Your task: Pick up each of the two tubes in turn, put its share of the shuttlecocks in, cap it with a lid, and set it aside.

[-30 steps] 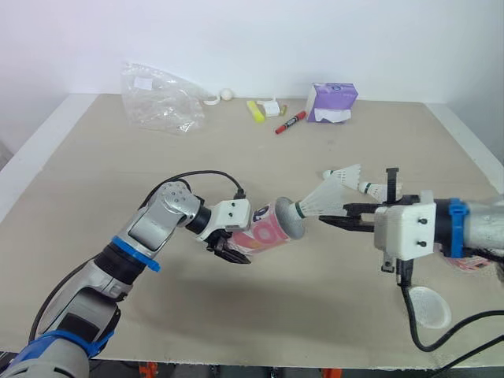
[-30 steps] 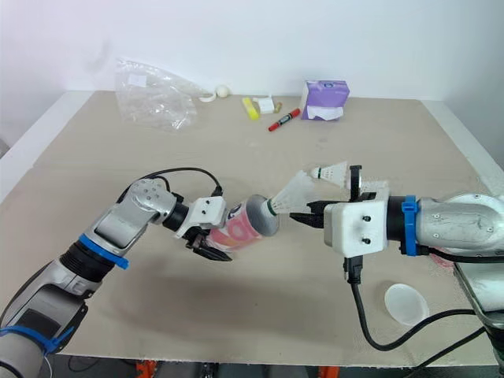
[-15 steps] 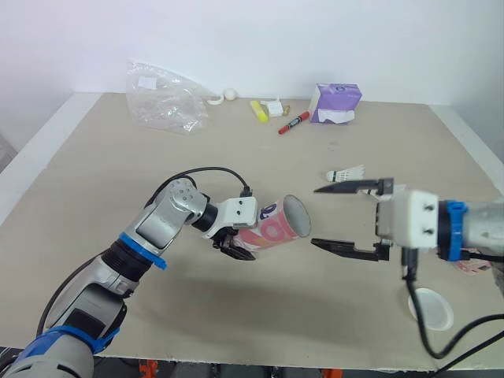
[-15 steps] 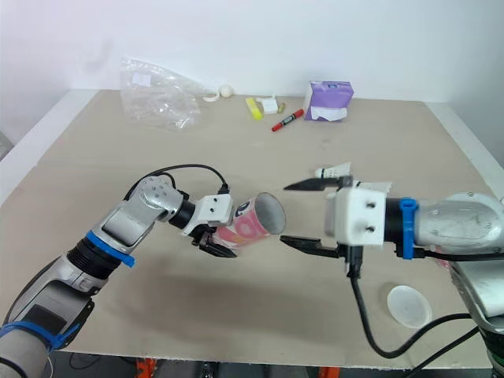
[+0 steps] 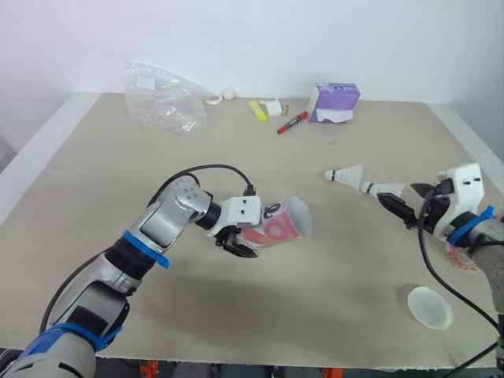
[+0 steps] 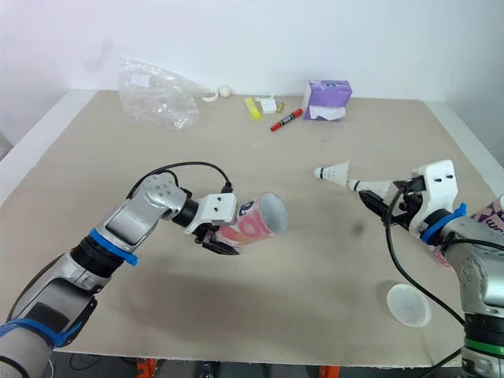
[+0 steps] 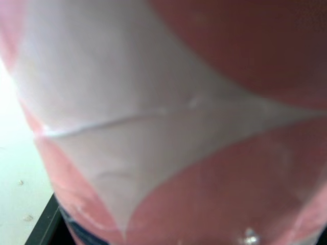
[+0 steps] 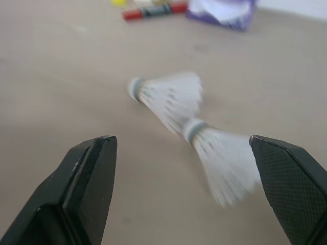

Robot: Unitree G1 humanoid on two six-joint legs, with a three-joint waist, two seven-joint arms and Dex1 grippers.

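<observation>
The lid [image 5: 429, 307] waits at 5 o'clock, ready for capping. Your left gripper [image 5: 236, 242] clamps the tube [image 5: 279, 228] mid-table, with its mouth tipped toward 3 o'clock, probably for loading. There your right gripper [image 5: 402, 206] stands spread before two shuttlecocks [image 5: 346, 174]. You can't see inside the tube, and the pink thing [image 5: 465, 260] behind your right arm is cut off.

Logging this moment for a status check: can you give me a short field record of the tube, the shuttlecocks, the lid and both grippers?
left gripper: shut on the pink tube
pink tube: held above the table, tilted, open mouth toward the right arm, no cap on
right gripper: open, holding nothing, pointed at the shuttlecocks
shuttlecocks: two, lying close together on the table
lid: white, flat on the table near its front edge, robot's right
</observation>
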